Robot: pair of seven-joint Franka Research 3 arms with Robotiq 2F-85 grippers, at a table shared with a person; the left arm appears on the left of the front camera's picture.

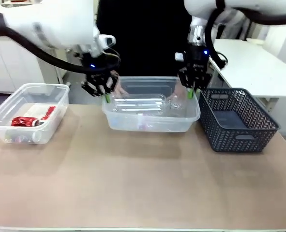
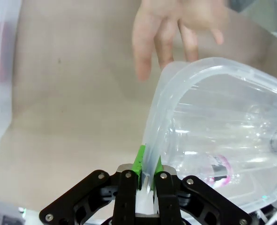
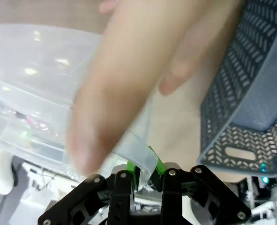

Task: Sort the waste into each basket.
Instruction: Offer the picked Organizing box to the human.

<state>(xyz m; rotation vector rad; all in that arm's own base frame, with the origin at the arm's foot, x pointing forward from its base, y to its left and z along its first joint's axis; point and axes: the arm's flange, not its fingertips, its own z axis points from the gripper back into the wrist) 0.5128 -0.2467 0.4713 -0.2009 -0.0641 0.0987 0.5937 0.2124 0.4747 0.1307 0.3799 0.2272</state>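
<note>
A clear basket (image 1: 152,121) is held up off the table with clear plastic bottles (image 1: 179,102) in it. My left gripper (image 1: 105,95) is shut on its left rim, and the green pads (image 2: 139,161) pinch the rolled rim (image 2: 199,70). My right gripper (image 1: 191,90) is shut on the right rim, seen up close in the right wrist view (image 3: 144,171). A bottle with a pink-marked cap (image 2: 218,168) lies inside. The second clear basket (image 1: 7,126) at the left holds crushed red cans (image 1: 24,122).
A person's hand (image 2: 166,33) reaches toward the middle basket's far side; another hand (image 3: 129,84) hangs close over my right gripper. A dark lattice basket (image 1: 237,118) stands right beside the middle basket, and its wall (image 3: 250,93) is near my right fingers.
</note>
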